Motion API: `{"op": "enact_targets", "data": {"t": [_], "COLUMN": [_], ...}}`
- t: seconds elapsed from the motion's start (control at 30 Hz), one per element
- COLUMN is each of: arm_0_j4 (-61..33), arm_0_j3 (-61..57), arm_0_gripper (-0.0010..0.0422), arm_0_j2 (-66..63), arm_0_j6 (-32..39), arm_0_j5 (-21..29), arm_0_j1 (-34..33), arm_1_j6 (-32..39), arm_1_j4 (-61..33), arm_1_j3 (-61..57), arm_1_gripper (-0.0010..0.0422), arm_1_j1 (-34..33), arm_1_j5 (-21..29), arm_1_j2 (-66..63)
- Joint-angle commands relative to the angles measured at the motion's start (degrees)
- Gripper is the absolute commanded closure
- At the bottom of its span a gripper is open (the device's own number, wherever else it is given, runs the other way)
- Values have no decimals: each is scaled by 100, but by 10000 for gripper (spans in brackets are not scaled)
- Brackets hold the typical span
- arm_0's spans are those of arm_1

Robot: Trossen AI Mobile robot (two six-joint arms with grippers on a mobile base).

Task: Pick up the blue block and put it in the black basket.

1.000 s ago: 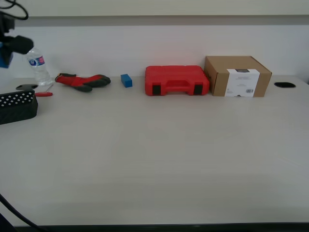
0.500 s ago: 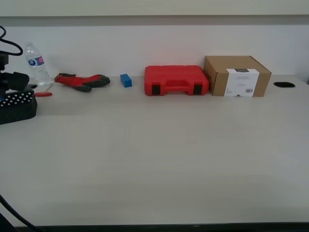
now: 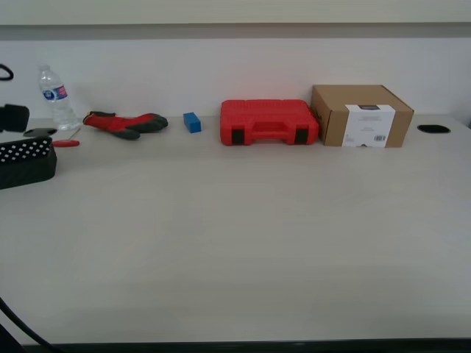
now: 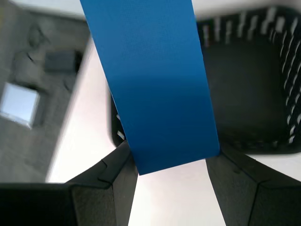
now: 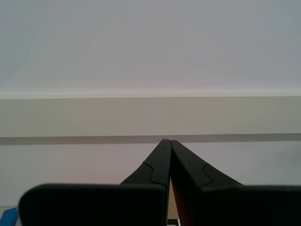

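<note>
The blue block (image 4: 150, 84) sits clamped between the jaws of my first gripper (image 4: 171, 162), which are spread just wide enough to pinch its two sides; it sticks out well past the tips, its long face running straight away from the jaws. Beyond it, further out along the same line, lies the open black basket (image 4: 244, 94), its dark floor and dotted wall showing on one side of the block while bare table (image 4: 89, 127) and the table's edge show on the other. So the block looks to hang over the basket's near rim rather than squarely over its middle, and the drop seems to turn on carrying it a little further across before letting go.

In the exterior view only the end of the basket (image 3: 28, 160) shows at the far left edge, with a dark bit of an arm above it.

My second gripper (image 5: 169, 143) is pressed fully closed on nothing, pointing at a blank wall, far from the basket. The first arm is clearly the nearer one.
</note>
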Motion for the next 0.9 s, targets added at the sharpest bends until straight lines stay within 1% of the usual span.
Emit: {"op": "enact_targets", "data": {"t": [0.03,0.07,0.13,0.17,0.37,0.43,0.5,0.57,0.6,0.73,0.77,0.83,0.87,0.9], "arm_0_j4": [31,22,28,26,26,28,26,26,26,26,26,26,26,26], "arm_0_j3": [11,11,11,11,11,11,11,11,11,11,11,11,11,11], "arm_0_gripper": [413,413,413,413,413,413,413,413,413,413,413,413,413,413], "arm_0_j2": [2,2,2,2,2,2,2,2,2,2,2,2,2,2], "arm_0_j6": [0,0,-2,0,0,0,0,0,0,0,0,0,0,0], "arm_0_j5": [0,0,0,2,0,0,0,0,0,0,0,0,0,0], "arm_0_j1": [-2,0,0,0,4,4,4,4,4,4,4,4,4,2], "arm_1_j6": [-55,-55,-52,-42,326,326,310,299,221,0,-133,-210,-210,-210], "arm_1_j4": [-695,-887,-1071,-997,-1010,-1069,-1196,-1331,-1349,-1453,-1495,-1532,-1606,-1659], "arm_1_j3": [625,903,1185,1285,1486,1486,1486,1486,1486,1486,1486,1486,1486,1486], "arm_1_gripper": [413,413,413,413,412,412,397,357,326,182,125,93,95,107], "arm_1_j1": [-76,-94,-116,-125,-122,-122,-125,-125,-125,-125,-125,-125,-122,-122], "arm_1_j5": [-310,-450,-398,-361,74,210,282,251,210,212,195,129,107,107], "arm_1_j2": [566,752,876,883,883,883,883,883,883,883,883,883,883,883]}}
